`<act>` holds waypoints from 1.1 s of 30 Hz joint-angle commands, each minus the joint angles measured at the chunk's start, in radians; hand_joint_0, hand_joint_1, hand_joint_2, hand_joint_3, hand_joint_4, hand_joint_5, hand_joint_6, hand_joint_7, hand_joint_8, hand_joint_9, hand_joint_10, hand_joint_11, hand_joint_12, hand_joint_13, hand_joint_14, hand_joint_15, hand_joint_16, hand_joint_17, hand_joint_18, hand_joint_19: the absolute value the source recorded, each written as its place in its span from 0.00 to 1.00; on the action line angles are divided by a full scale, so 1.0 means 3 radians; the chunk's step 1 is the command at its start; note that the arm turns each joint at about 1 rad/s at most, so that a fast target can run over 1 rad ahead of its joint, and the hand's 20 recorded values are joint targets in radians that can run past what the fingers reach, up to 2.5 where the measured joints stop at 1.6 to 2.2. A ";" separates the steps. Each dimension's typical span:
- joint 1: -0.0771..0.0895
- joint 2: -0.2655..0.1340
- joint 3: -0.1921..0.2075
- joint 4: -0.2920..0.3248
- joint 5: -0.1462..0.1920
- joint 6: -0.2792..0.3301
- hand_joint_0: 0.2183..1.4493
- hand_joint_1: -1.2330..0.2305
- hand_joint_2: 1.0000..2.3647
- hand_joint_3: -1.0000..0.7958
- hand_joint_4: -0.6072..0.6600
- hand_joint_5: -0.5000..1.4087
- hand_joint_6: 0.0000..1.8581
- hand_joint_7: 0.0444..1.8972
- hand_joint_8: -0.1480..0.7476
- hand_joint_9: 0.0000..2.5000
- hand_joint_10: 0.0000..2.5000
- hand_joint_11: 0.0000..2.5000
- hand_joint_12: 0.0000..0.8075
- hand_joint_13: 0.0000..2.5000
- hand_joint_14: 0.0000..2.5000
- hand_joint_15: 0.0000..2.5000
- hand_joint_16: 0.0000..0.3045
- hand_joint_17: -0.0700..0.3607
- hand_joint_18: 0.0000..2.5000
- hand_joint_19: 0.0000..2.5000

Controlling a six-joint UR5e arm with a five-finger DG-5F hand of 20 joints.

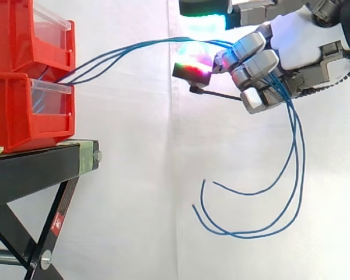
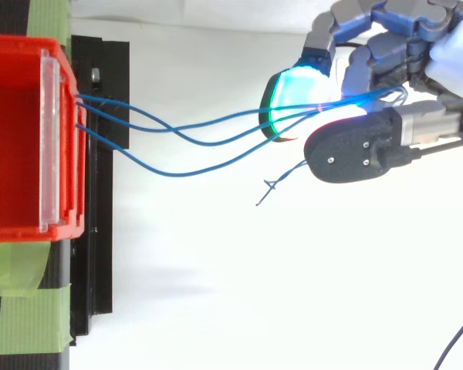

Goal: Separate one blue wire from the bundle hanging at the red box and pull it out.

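Observation:
Three blue wires [image 1: 114, 55] run from the front of the stacked red boxes [image 1: 14, 111] up and to the right into my hand [image 1: 297, 41]. In the top view the wires [image 2: 181, 173] leave the red box [image 2: 15, 139] side by side, cross once, and meet at the glowing fingertips [image 2: 289, 96]. My hand is shut on the wires, fingers curled round them with the thumb across. Behind the hand the wires' free lengths [image 1: 296, 169] hang in long loops, their ends curling up at the lower middle.
The boxes stand on a black stand [image 1: 35, 163] with crossed legs, at the left. Green tape [image 2: 31, 324] marks the stand's top. A white curtain lies behind everything, with open space between boxes and hand.

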 commanded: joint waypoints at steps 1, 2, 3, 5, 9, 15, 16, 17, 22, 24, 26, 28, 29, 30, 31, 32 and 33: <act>0.0000 -0.0005 0.0000 0.0000 0.0000 0.0000 0.22 0.28 0.00 0.31 0.67 0.14 0.50 0.46 0.56 0.36 0.44 0.57 0.58 0.39 0.39 0.59 0.20 0.48 0.43 0.39; 0.0000 0.0000 0.0000 0.0000 0.0000 0.0000 0.22 0.26 0.00 0.29 0.67 0.14 0.49 0.47 0.56 0.36 0.44 0.57 0.59 0.38 0.40 0.59 0.20 0.49 0.43 0.38; 0.0000 0.0000 0.0000 0.0000 0.0000 0.0000 0.21 0.25 0.00 0.28 0.68 0.14 0.49 0.47 0.57 0.35 0.43 0.57 0.59 0.38 0.40 0.58 0.21 0.49 0.43 0.38; 0.0000 0.0000 0.0000 0.0000 0.0000 0.0000 0.20 0.24 0.00 0.28 0.68 0.14 0.49 0.47 0.57 0.34 0.43 0.56 0.60 0.38 0.40 0.58 0.21 0.50 0.43 0.38; 0.0000 -0.0005 0.0000 0.0000 0.0000 0.0000 0.21 0.25 0.00 0.28 0.67 0.14 0.50 0.46 0.57 0.36 0.44 0.56 0.60 0.39 0.39 0.58 0.20 0.49 0.43 0.38; 0.0000 0.0000 0.0000 0.0000 0.0000 0.0000 0.26 0.29 0.00 0.32 0.63 0.16 0.50 0.48 0.53 0.41 0.39 0.60 0.54 0.42 0.34 0.61 0.18 0.46 0.44 0.39; 0.0000 0.0000 0.0000 0.0000 0.0000 0.0000 0.27 0.29 0.01 0.33 0.62 0.16 0.49 0.48 0.53 0.42 0.38 0.61 0.54 0.42 0.34 0.61 0.18 0.45 0.44 0.39; 0.0000 0.0000 0.0000 0.0000 0.0000 0.0000 0.27 0.30 0.01 0.33 0.62 0.16 0.49 0.48 0.52 0.42 0.38 0.61 0.54 0.42 0.34 0.61 0.18 0.45 0.44 0.39; 0.0000 0.0000 0.0000 0.0000 0.0000 0.0000 0.30 0.32 0.01 0.36 0.60 0.17 0.49 0.50 0.51 0.45 0.36 0.62 0.52 0.43 0.32 0.62 0.17 0.44 0.44 0.39; 0.0000 0.0000 0.0000 0.0000 0.0000 0.0000 0.31 0.33 0.01 0.37 0.59 0.17 0.49 0.51 0.50 0.46 0.35 0.62 0.51 0.43 0.32 0.62 0.17 0.43 0.45 0.39; 0.0000 0.0000 0.0000 0.0000 0.0000 0.0000 0.31 0.33 0.01 0.38 0.59 0.17 0.49 0.50 0.50 0.46 0.35 0.63 0.51 0.44 0.32 0.63 0.17 0.43 0.45 0.39; 0.0000 0.0000 0.0000 0.0000 0.0000 0.0000 0.32 0.33 0.01 0.39 0.58 0.17 0.49 0.51 0.50 0.46 0.35 0.63 0.51 0.44 0.32 0.63 0.17 0.43 0.45 0.40; 0.0000 0.0000 0.0000 0.0000 0.0000 0.0000 0.32 0.32 0.01 0.39 0.57 0.17 0.49 0.51 0.50 0.46 0.35 0.63 0.52 0.44 0.32 0.63 0.17 0.43 0.45 0.39; 0.0000 -0.0005 0.0000 0.0000 0.0000 0.0000 0.33 0.32 0.01 0.40 0.56 0.17 0.49 0.50 0.51 0.46 0.35 0.63 0.51 0.44 0.31 0.63 0.17 0.43 0.45 0.39; -0.0005 0.0000 -0.0005 0.0000 0.0000 0.0000 0.33 0.32 0.01 0.40 0.56 0.17 0.49 0.51 0.51 0.46 0.35 0.63 0.51 0.44 0.31 0.63 0.17 0.43 0.45 0.39; 0.0000 0.0000 0.0000 0.0000 0.0000 0.0000 0.33 0.31 0.01 0.40 0.55 0.17 0.49 0.51 0.51 0.46 0.35 0.63 0.51 0.44 0.31 0.63 0.17 0.43 0.45 0.39; 0.0000 0.0000 0.0000 0.0000 0.0000 0.0000 0.34 0.30 0.01 0.41 0.54 0.17 0.49 0.51 0.50 0.46 0.35 0.63 0.51 0.44 0.31 0.63 0.17 0.43 0.45 0.39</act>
